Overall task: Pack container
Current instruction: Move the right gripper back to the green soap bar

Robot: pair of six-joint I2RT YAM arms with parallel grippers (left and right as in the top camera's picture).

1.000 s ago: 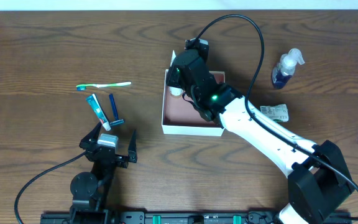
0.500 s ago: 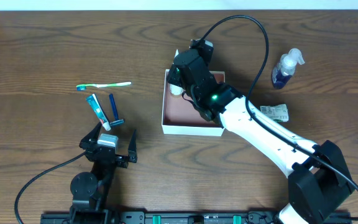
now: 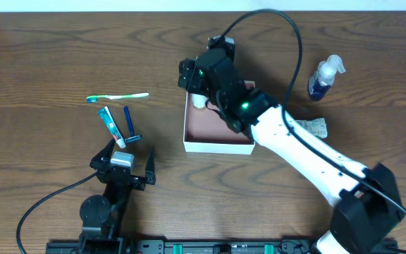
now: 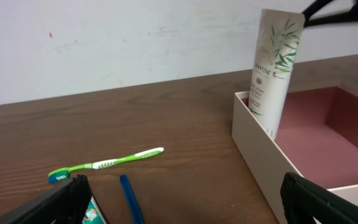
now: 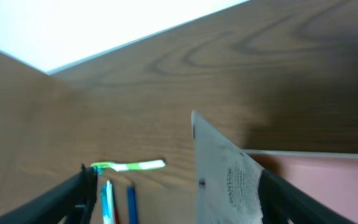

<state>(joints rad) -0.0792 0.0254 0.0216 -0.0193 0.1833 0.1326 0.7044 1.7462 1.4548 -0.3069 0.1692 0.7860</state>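
The container (image 3: 217, 147) is a shallow white box with a pinkish floor at mid-table. A white tube with green leaf print (image 4: 272, 68) stands upright in its far left corner, its base inside the wall (image 4: 260, 149). My right gripper (image 3: 197, 85) hovers just above that corner. In the right wrist view it (image 5: 179, 199) is open, with the tube's top (image 5: 225, 174) between the spread fingers, nearer the right one. My left gripper (image 3: 124, 156) is held well up near the front edge, open and empty (image 4: 182, 199).
A green toothbrush (image 3: 117, 97), a toothpaste tube (image 3: 111, 127) and a blue stick-shaped item (image 3: 129, 123) lie left of the container, just ahead of the left gripper. A blue pump bottle (image 3: 325, 77) and a small packet (image 3: 311, 128) sit to the right.
The right gripper has opened off the tube and lifted back a little toward the far side. The tube stays standing in the container's corner. The left arm has not moved.
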